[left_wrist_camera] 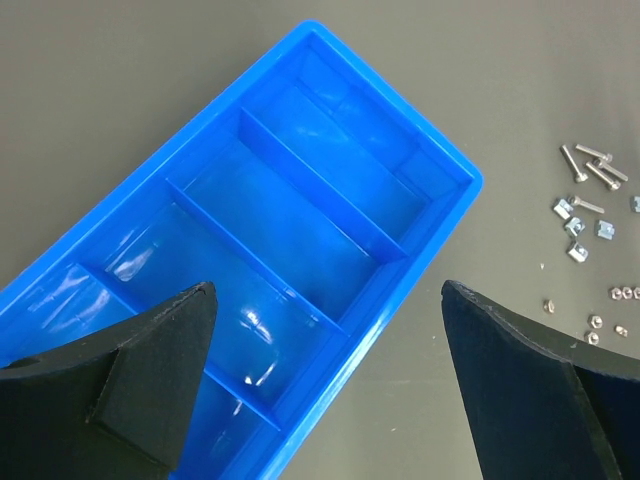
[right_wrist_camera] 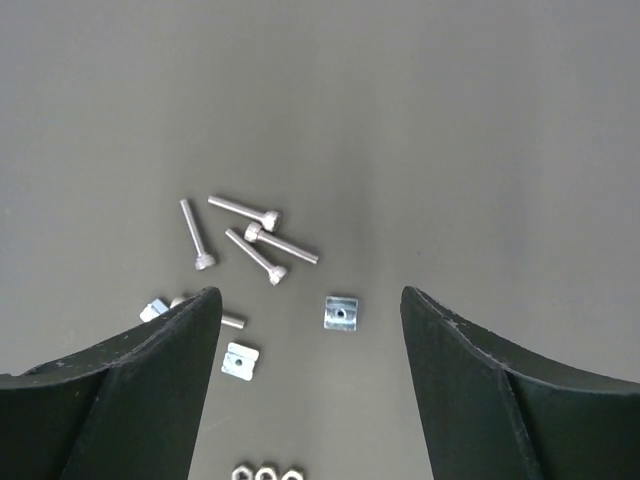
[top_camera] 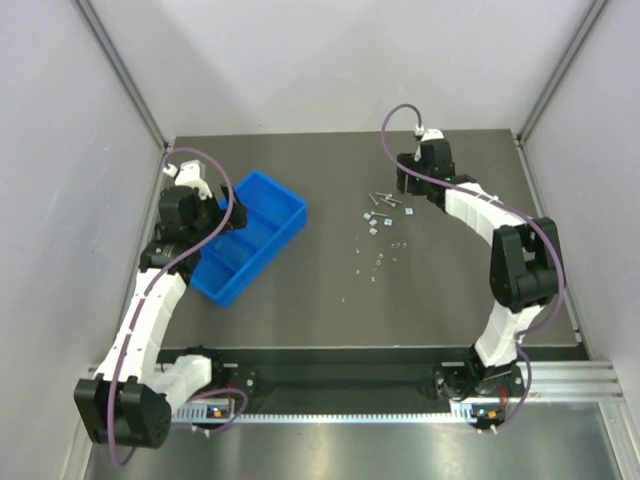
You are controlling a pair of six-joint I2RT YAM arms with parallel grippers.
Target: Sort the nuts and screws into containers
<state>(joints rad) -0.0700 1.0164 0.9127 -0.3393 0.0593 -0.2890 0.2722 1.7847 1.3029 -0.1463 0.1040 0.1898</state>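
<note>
The containers are the compartments of one bright blue tray (top_camera: 250, 235), lying at an angle on the left; in the left wrist view the tray (left_wrist_camera: 440, 160) shows bare compartments. My left gripper (top_camera: 195, 215) (left_wrist_camera: 328, 290) hovers open over the tray's edge and holds nothing. Several slender screws (top_camera: 383, 199) (right_wrist_camera: 260, 235) lie in a cluster at the table's middle right. Square nuts (top_camera: 375, 225) (right_wrist_camera: 341, 313) and small hex nuts (right_wrist_camera: 266, 472) are scattered nearer the arms. My right gripper (top_camera: 408, 190) (right_wrist_camera: 309, 294) hangs open above one square nut, with nothing between its fingers.
Everything lies on a dark grey table (top_camera: 330, 300) enclosed by pale walls on three sides. More tiny nuts (top_camera: 375, 265) trail toward the front of the table. The same screws and nuts (left_wrist_camera: 590, 200) show at the right edge of the left wrist view.
</note>
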